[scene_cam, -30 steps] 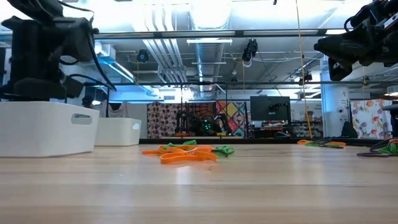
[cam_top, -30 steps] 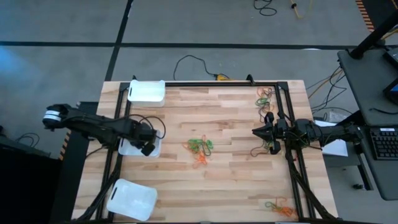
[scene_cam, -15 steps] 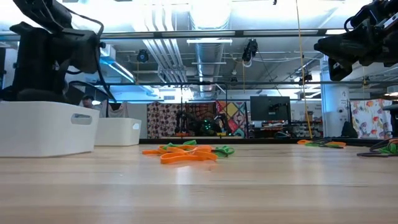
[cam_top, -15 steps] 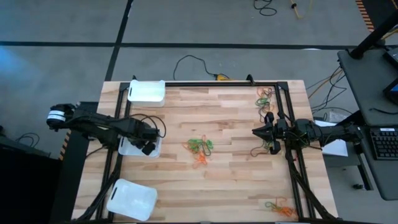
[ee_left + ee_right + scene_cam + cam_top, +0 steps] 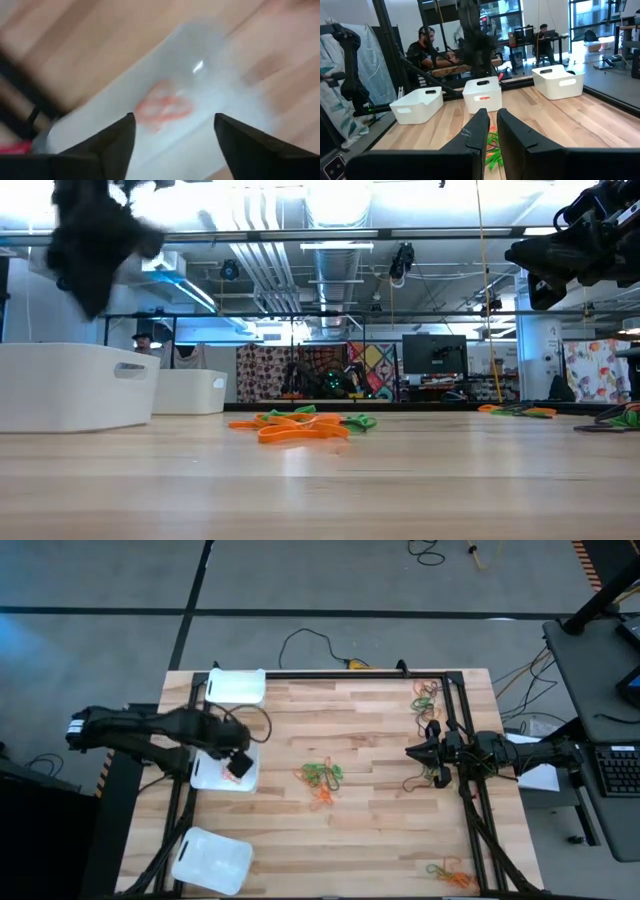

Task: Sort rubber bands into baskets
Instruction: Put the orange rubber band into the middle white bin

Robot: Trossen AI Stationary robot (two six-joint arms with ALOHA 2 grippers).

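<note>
— Where were the small orange elastic rubber bands (image 5: 164,107) found?
— Inside the middle shallow white plastic basket (image 5: 205,776), beneath the left gripper (image 5: 238,766), whose fingers were spread apart, empty.
— And the right gripper (image 5: 411,751)?
— Shut, nothing held.

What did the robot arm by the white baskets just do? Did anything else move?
The left gripper rose above the middle basket and opened its fingers, letting go; orange rubber bands lie in the basket below it. The right gripper stayed shut at the table's right side. The baskets and the central pile of rubber bands stayed put.
</note>
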